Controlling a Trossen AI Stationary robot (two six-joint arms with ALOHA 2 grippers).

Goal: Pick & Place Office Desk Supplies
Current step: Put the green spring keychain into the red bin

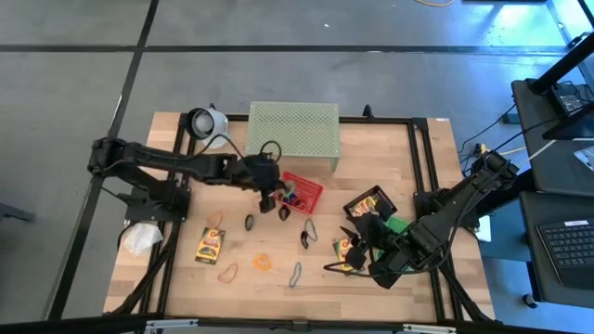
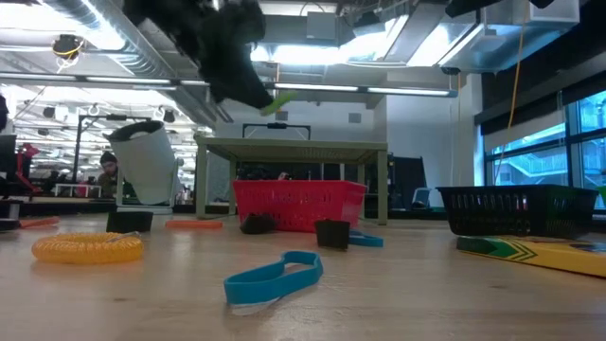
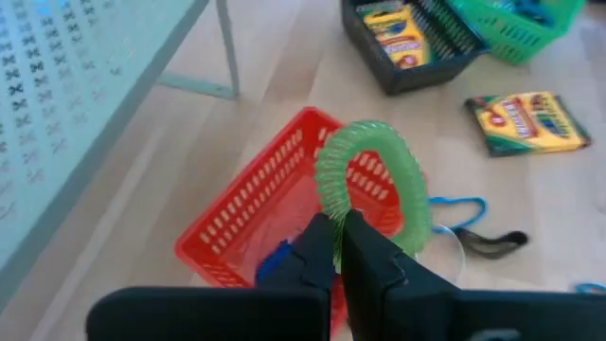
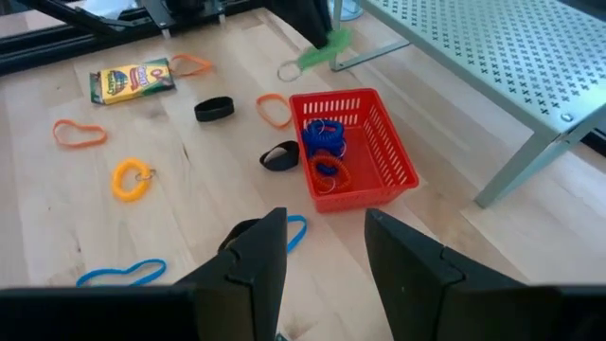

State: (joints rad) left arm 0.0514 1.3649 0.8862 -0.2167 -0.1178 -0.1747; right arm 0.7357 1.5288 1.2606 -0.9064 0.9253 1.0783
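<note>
My left gripper (image 1: 270,197) (image 3: 341,248) is shut on a green spiral coil loop (image 3: 369,175) and hovers by the left end of the red basket (image 1: 304,190) (image 4: 365,142). The basket holds blue and orange coils (image 4: 324,152). My right gripper (image 4: 327,248) (image 1: 345,250) is open and empty above the table's right near part, beside a crayon box (image 1: 347,249). Another crayon box (image 1: 210,244) lies flat at the left. Orange (image 1: 227,272), black (image 1: 249,222) and blue (image 2: 275,277) loops and a yellow coil (image 2: 85,248) lie scattered on the wood. My left gripper pinches the green coil loop between its two fingertips at one spot on the ring (image 3: 333,210), and the rest of the ring stands out beyond the fingers. The coil is lifted clear, above the red basket (image 3: 284,208).
The pale green perforated shelf (image 1: 293,134) stands just behind the red basket. A black tray with a crayon box (image 1: 371,204) and a green basket (image 1: 396,223) sit near my right arm. A white wad (image 1: 139,238) lies at the left edge.
</note>
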